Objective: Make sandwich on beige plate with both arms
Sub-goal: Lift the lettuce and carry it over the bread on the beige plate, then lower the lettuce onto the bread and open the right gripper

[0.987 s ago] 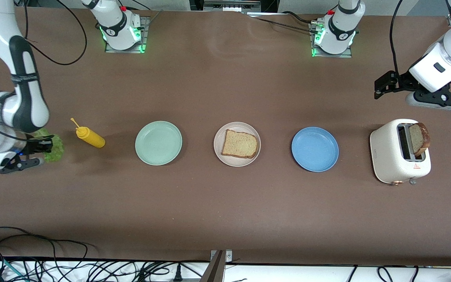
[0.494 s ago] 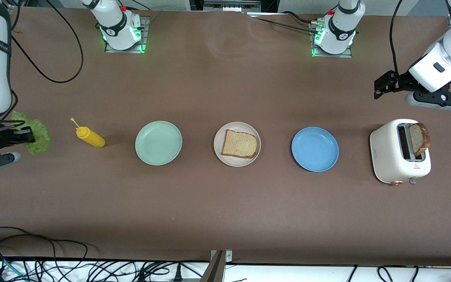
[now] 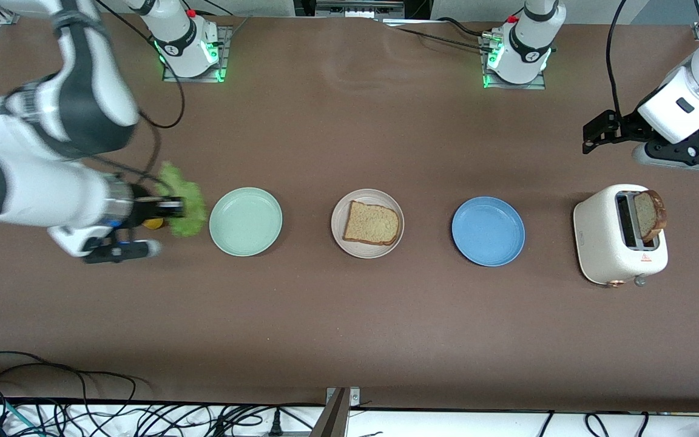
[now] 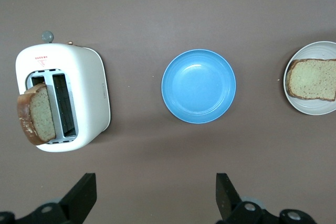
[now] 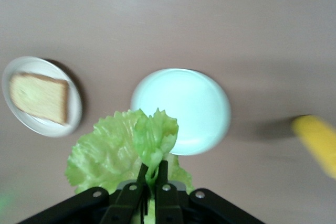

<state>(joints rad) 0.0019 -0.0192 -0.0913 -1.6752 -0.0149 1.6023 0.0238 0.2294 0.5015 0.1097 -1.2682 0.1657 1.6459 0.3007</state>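
Note:
My right gripper [image 3: 175, 209] is shut on a ruffled green lettuce leaf [image 3: 187, 195], pinched between the jaws [image 5: 152, 171], and hangs beside the mint-green plate [image 3: 246, 221]. The lettuce leaf [image 5: 113, 153] spreads out past the fingertips. On the beige plate [image 3: 338, 211] in the middle of the table lies one tan bread slice [image 3: 372, 223]. A second bread slice [image 3: 650, 215] stands in the slot of the white toaster [image 3: 610, 243]. My left gripper [image 3: 595, 130] waits open and empty [image 4: 156, 198] over bare table by the toaster [image 4: 84, 82].
A blue plate [image 3: 488, 230] lies between the beige plate and the toaster. A yellow mustard bottle [image 3: 153, 224] is mostly hidden under my right gripper and shows in the right wrist view [image 5: 317, 142]. Cables run along the table's near edge.
My right gripper has carried the lettuce leaf from the right arm's end of the table, over the mustard bottle, up to the mint-green plate. The left arm has barely moved.

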